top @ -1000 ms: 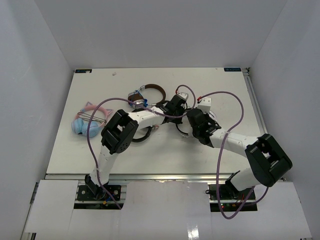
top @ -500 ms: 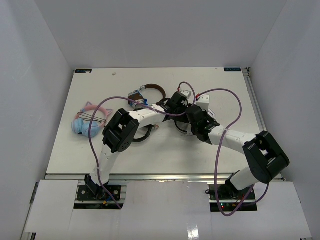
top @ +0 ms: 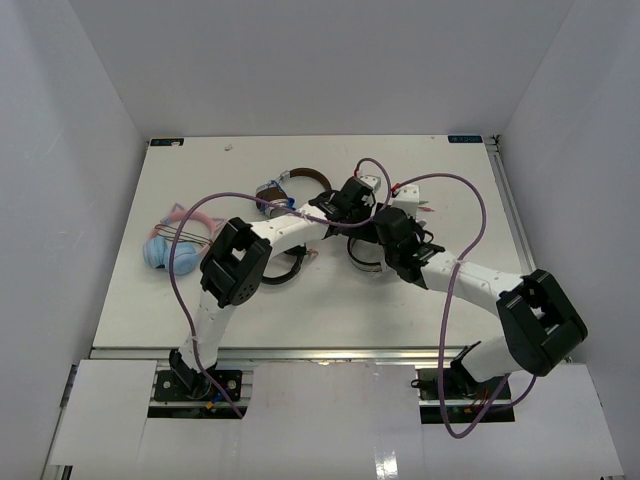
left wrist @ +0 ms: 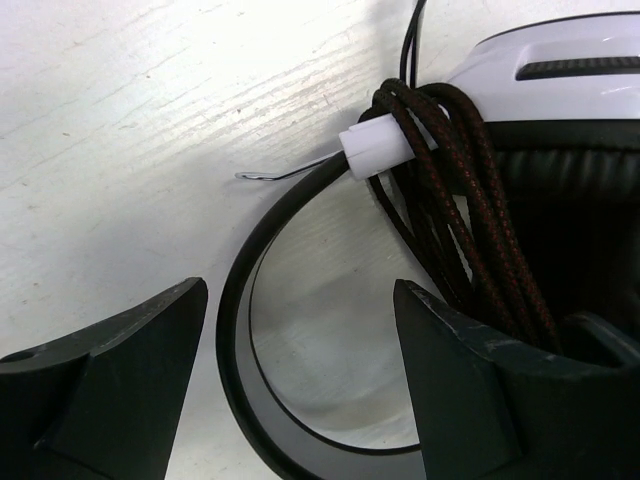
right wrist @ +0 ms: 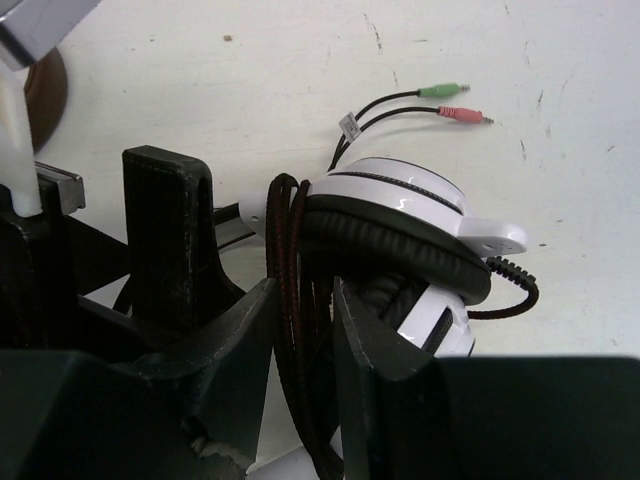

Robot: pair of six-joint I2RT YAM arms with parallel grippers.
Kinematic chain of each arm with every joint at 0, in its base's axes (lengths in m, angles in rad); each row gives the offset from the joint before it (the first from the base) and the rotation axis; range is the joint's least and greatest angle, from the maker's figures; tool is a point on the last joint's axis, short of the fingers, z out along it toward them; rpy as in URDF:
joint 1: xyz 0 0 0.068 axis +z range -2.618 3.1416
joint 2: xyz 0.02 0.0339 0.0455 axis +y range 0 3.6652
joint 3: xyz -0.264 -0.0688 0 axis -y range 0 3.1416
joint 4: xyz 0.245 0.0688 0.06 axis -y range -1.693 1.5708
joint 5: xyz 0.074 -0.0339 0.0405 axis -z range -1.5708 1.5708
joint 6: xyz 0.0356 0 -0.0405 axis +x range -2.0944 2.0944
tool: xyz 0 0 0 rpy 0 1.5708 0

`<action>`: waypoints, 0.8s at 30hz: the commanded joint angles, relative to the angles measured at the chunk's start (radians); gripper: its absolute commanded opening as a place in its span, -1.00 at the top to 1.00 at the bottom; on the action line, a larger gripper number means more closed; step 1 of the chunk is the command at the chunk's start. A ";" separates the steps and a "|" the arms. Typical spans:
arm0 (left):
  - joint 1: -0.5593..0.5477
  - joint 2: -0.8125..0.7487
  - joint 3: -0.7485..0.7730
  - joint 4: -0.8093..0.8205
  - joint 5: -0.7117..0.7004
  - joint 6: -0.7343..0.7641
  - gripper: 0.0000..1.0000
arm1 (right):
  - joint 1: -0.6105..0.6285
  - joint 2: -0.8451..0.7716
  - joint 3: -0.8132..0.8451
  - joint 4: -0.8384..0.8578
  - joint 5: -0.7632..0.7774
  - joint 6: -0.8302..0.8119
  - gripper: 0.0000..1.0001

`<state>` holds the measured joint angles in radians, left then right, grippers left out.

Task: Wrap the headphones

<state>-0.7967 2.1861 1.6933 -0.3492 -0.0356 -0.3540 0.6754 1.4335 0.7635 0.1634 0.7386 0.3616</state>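
The white headphones with black ear pads lie on the table where the two arms meet, mostly hidden under them in the top view. Their braided cable is coiled in a bundle beside the ear cup. My right gripper straddles that bundle, its jaws slightly parted and loose around the strands. My left gripper stands wide open over a black curved band, with the cable bundle just beside its right finger. In the top view the left gripper sits just beyond the right one.
The cable's green plug and pink plug lie loose beyond the ear cup. Brown-banded headphones lie at the back, black ones under the left arm, and a pink-and-blue set at the left.
The left gripper has opened wide and drawn back a little from the headphones. The right gripper's jaws have parted around the cable bundle.
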 commanded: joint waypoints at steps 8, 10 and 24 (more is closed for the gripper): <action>-0.001 -0.131 0.054 -0.085 -0.073 0.019 -0.75 | 0.007 -0.161 0.048 -0.050 -0.006 -0.026 0.22; -0.001 -0.151 0.050 -0.089 -0.076 0.028 -0.75 | 0.007 -0.195 0.054 -0.078 -0.010 -0.027 0.21; 0.001 -0.496 -0.180 -0.165 0.033 0.084 -0.68 | 0.006 -0.509 0.069 -0.375 -0.405 0.021 -0.19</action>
<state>-0.7967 1.9232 1.6545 -0.5063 -0.0409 -0.2854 0.6773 1.0726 0.8473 -0.1229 0.5356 0.3550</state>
